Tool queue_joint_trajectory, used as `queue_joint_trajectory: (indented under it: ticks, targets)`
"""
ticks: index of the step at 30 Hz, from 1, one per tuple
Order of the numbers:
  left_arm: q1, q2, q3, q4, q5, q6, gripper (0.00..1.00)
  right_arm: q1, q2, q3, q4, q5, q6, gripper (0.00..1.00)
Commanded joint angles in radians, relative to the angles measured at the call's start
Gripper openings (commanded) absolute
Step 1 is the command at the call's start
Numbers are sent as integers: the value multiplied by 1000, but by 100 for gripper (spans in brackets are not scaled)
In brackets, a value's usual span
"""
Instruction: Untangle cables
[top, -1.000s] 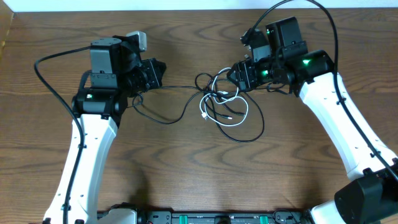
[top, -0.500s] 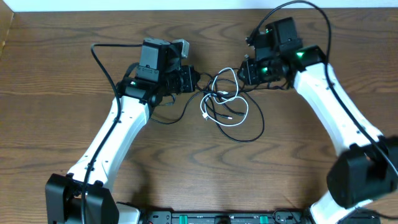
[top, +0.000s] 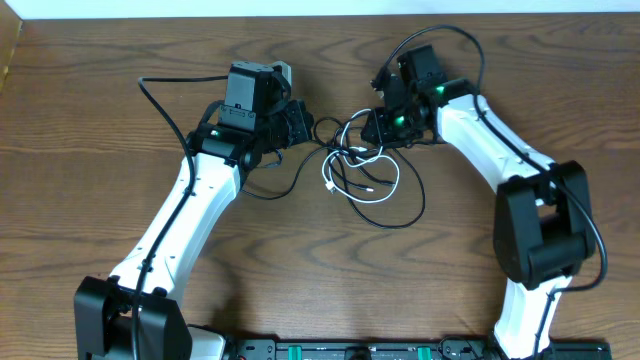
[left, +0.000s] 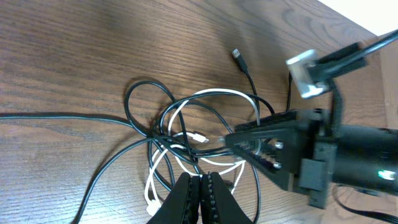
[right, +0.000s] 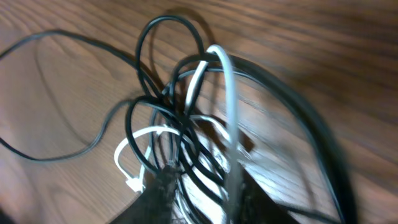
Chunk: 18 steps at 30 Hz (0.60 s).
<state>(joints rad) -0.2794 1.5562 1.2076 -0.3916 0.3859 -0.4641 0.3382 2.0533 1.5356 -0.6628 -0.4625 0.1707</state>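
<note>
Likely to tease the cables (top: 352, 160) apart, both hands flank them on the counter (top: 300, 270): left hand (left: 200, 182) pinched closed, right hand (top: 371, 127) partly open.

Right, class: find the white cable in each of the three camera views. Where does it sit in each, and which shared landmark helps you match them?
Overhead: the white cable loops just above the picture's centre.
Left wrist: it arcs across the middle, with more of it lower left.
Right wrist: blurred, it runs down the centre.
Shared landmark: the round black loop at the tangle's edge.
</note>
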Motion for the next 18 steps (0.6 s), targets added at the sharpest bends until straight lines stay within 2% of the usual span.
queue_joint_trajectory:
  ticks: [1, 3, 7, 11, 18]
  targets:
    - [1, 15, 5, 4, -26, -19, 8, 14, 21, -3, 26, -108, -26, 15]
    - [1, 21, 4, 1, -40, -41, 8, 13, 18, -3, 36, -143, -47, 1]
    - [1, 33, 4, 2, -39, -74, 8, -21, -1, 5, 55, -446, -122, 1]
    - [1, 44, 4, 1, -27, -77, 8, -79, -56, 8, 63, -696, -134, 1]
    - [1, 45, 4, 18, -1, -77, 8, -151, -220, 8, 61, -902, -158, 1]
